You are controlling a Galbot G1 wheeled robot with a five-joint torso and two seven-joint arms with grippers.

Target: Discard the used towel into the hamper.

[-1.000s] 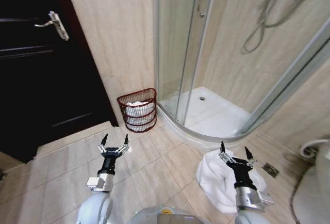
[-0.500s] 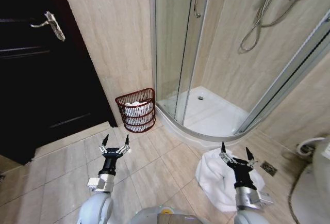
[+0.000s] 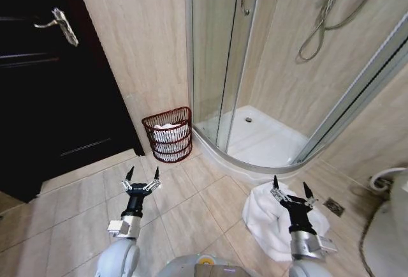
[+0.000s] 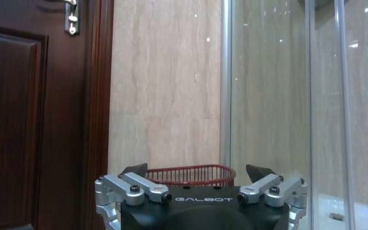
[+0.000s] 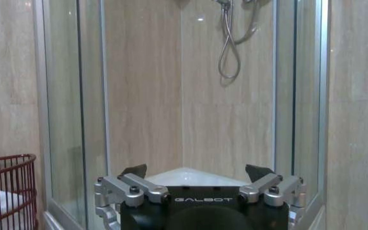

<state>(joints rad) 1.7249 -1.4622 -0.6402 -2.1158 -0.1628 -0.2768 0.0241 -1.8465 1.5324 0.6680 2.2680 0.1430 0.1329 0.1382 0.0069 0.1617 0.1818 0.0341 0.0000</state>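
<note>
Nothing but my head camera has shifted a touch, so nothing's done yet: left gripper (image 3: 141,176) lower left and right gripper (image 3: 290,191) lower right both spread and empty, towel (image 3: 271,223) on the floor under the right one, hamper (image 3: 168,134) mid-frame by the shower.

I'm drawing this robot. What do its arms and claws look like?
Both arms are smooth, rounded and pale grey-white. Each ends in a black wrist with a silver clamp. The left gripper and right gripper have silver links, bolts and pointy black fingertips. White letters on each black wrist spell GALBOT.
</note>
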